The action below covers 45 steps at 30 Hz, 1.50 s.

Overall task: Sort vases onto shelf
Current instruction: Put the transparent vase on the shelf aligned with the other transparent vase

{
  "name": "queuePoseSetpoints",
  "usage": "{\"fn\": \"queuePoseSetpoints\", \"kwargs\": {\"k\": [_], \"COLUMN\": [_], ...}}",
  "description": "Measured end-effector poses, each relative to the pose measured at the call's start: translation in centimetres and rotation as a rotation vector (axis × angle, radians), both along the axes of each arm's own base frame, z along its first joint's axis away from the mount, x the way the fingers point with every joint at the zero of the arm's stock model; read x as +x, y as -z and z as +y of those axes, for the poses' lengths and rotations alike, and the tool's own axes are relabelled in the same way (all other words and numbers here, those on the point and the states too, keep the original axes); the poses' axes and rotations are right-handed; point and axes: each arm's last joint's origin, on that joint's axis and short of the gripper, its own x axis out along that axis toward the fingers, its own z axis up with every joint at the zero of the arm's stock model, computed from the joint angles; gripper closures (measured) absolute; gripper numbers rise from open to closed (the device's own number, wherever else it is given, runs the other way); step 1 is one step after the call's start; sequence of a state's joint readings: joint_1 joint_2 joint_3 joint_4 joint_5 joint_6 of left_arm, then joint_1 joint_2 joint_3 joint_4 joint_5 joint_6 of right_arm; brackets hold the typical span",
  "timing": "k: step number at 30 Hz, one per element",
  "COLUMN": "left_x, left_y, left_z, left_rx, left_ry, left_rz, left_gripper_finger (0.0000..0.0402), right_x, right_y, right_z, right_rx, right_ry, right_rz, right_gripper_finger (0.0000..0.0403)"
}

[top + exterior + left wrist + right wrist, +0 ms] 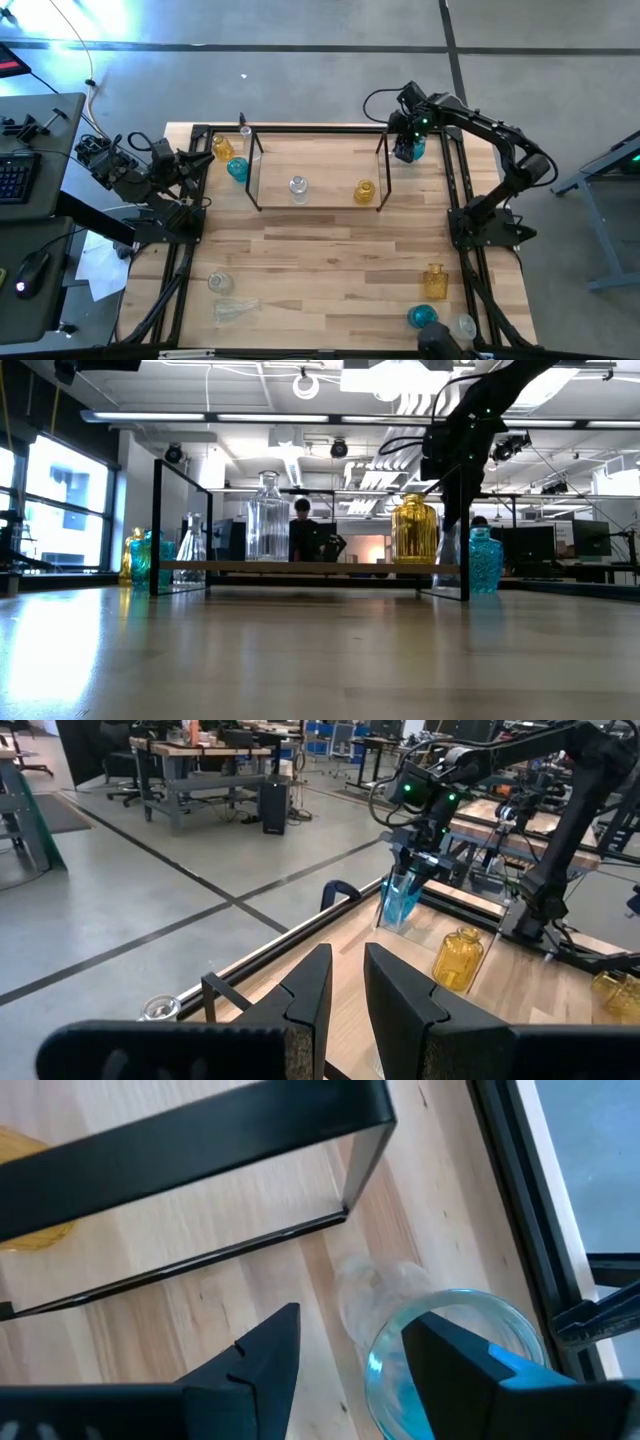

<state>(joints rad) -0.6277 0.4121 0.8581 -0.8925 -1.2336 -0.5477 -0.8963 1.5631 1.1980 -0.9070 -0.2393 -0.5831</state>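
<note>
right claw [408,147] hovered over a blue vase [412,150] just right of the shelf [318,207] in the upper right, fingers straddling its rim, parted, not clamped; next likely squeeze and lift in; left claw [345,1010] idled nearly closed, empty, at the counter's left edge.

Both arms [500,165] are matte black, jointed, with looping black cables. The right wrist [420,122] carries a green light. Fingers [310,995] are flat, black, wedge-shaped.
</note>
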Motion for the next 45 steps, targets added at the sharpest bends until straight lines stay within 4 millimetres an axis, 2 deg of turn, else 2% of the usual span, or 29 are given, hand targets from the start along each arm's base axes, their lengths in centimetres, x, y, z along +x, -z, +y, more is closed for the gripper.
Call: {"fn": "queuePoseSetpoints", "kwargs": {"k": [4, 10, 15, 18, 26, 33, 38, 45], "left_x": [0.0, 0.0, 0.0, 0.0, 0.0, 0.0, 0.0, 0.0], "left_y": [0.0, 0.0, 0.0, 0.0, 0.0, 0.0, 0.0, 0.0], "left_z": [0.0, 0.0, 0.0, 0.0, 0.0, 0.0, 0.0, 0.0], "left_rx": [0.0, 0.0, 0.001, 0.001, -0.003, -0.003, -0.005, -0.006], "left_ry": [0.0, 0.0, 0.0, 0.001, 0.011, 0.011, 0.017, 0.019], "left_rz": [0.0, 0.0, 0.0, 0.001, 0.004, 0.004, 0.006, 0.006], "left_gripper_finger": [0.0346, 0.0346, 0.0346, 0.0346, 0.0346, 0.0346, 0.0346, 0.0346], "right_x": [-0.1, 0.0, 0.4, 0.5, 0.0, -0.5, -0.6, -1.0], "right_y": [0.0, -0.1, 0.0, 0.0, -0.6, -3.5, -6.4, -11.5], "right_z": [0.1, 0.3, 0.7, 0.9, 1.4, 1.8, 2.4, 3.3], "right_rx": [0.0, -0.01, -0.034, -0.037, -0.066, -0.115, -0.181, -0.271], "right_ry": [0.001, -0.032, -0.04, -0.044, -0.027, -0.018, -0.016, 0.015], "right_rz": [0.005, 0.016, 0.049, 0.076, 0.112, 0.083, 0.06, 0.081], "right_gripper_finger": [0.0279, 0.0387, 0.0382, 0.0395, 0.0398, 0.04, 0.04, 0.0401]}}
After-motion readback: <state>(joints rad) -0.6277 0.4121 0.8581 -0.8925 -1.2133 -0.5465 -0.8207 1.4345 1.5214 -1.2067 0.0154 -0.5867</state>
